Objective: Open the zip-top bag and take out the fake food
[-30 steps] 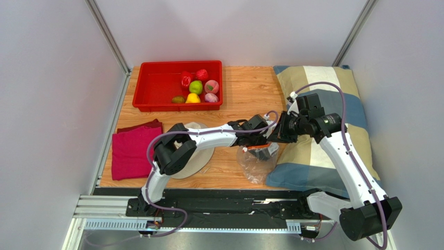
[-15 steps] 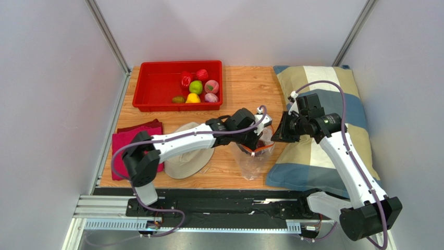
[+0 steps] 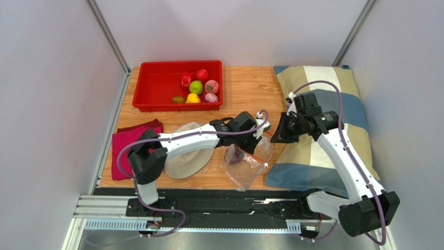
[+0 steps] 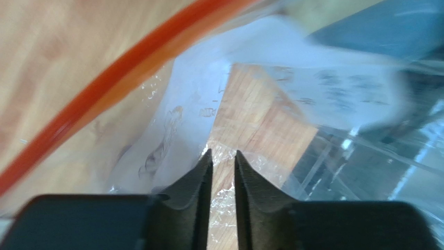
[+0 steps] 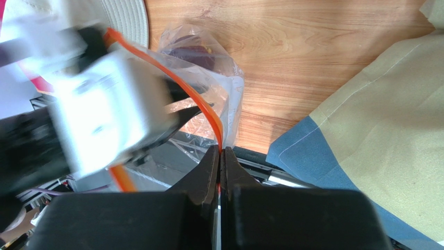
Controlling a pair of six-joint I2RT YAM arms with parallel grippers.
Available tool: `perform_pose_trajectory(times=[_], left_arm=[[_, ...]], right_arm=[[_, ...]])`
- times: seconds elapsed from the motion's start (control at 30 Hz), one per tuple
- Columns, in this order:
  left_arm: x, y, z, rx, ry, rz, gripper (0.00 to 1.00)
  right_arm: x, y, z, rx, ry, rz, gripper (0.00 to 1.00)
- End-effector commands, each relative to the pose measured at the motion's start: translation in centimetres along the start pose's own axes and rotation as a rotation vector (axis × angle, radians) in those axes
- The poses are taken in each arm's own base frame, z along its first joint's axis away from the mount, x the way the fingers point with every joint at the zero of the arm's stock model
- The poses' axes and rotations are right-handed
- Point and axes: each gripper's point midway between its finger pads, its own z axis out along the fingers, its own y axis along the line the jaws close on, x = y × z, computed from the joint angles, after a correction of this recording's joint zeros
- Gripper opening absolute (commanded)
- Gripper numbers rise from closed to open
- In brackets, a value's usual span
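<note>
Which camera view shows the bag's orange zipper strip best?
Right wrist: the orange zipper strip runs in focus along the mouth of the zip-top bag into the shut right gripper, which pinches it. Left wrist shows a blurred stretch crossing its upper left; top external shows only a thin orange sliver at the mouth.

My gripper point(image 4: 223, 156): jaws a narrow gap apart; clear bag point(image 4: 172, 109) ahead of tips; orange zipper point(image 4: 104, 88) arcing upper left; wood table point(image 4: 47, 47) beneath

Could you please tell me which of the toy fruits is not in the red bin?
The dark maroon one: it sits inside the clear bag near the middle of the table, while the others lie together in the red bin.
</note>
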Motion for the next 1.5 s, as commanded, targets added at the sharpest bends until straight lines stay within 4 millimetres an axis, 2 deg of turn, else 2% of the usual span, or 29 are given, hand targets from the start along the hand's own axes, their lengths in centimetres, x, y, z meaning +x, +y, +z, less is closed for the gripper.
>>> perform_pose_trajectory(times=[0.0,0.07,0.13,0.17,0.4,0.57,0.63,0.8,0.83,0.97,1.1,1.2,1.33,1.47], left_arm=[[1.1,1.2,1.3,-0.054,0.063,-0.068,0.31],[1.7,2.1,1.1,-0.107,0.071,-0.067,0.41],[2.2,2.8,0.7,-0.142,0.072,-0.053,0.43],[1.8,3.2,-0.1,-0.172,0.052,-0.031,0.46],[1.4,5.7,-2.4,-0.319,0.030,0.070,0.43],[1.4,7.2,-2.8,-0.397,0.054,0.100,0.49],[1.6,7.3,-2.4,-0.401,0.058,0.104,0.53],[2.2,8.6,-1.6,-0.469,0.082,0.084,0.60],[2.1,9.0,-1.5,-0.492,0.072,0.082,0.65],[1.9,10.0,-1.4,-0.555,0.052,0.080,0.67],[2.5,10.2,0.2,-0.538,0.074,0.095,0.70],[4.0,10.7,1.5,-0.544,0.120,0.098,0.72],[6.9,11.3,3.6,-0.544,0.197,0.079,0.70],[7.6,10.7,3.9,-0.510,0.199,0.052,0.66]], right_arm=[[-0.7,0.9,-0.3,-0.046,-0.014,-0.026,0.00],[-0.5,1.0,-0.2,-0.052,-0.005,-0.028,0.00],[-0.5,1.1,0.0,-0.054,0.003,-0.026,0.00],[-0.5,1.1,-0.1,-0.057,0.000,-0.027,0.00],[-0.9,1.7,-0.2,-0.068,0.001,-0.034,0.00],[-1.8,3.1,-1.6,-0.086,-0.024,-0.057,0.00],[-2.4,3.8,-2.2,-0.098,-0.039,-0.064,0.00],[-2.1,4.2,-2.0,-0.108,-0.018,-0.068,0.00],[-2.0,4.2,-1.9,-0.108,-0.017,-0.066,0.00],[-1.8,4.3,-1.7,-0.111,-0.006,-0.067,0.00],[-1.8,4.3,-1.6,-0.114,-0.003,-0.067,0.00],[-1.6,4.2,-1.4,-0.112,0.008,-0.063,0.00],[-1.5,3.9,-1.2,-0.108,0.010,-0.063,0.00],[-1.4,3.7,-1.0,-0.099,0.013,-0.067,0.00]])
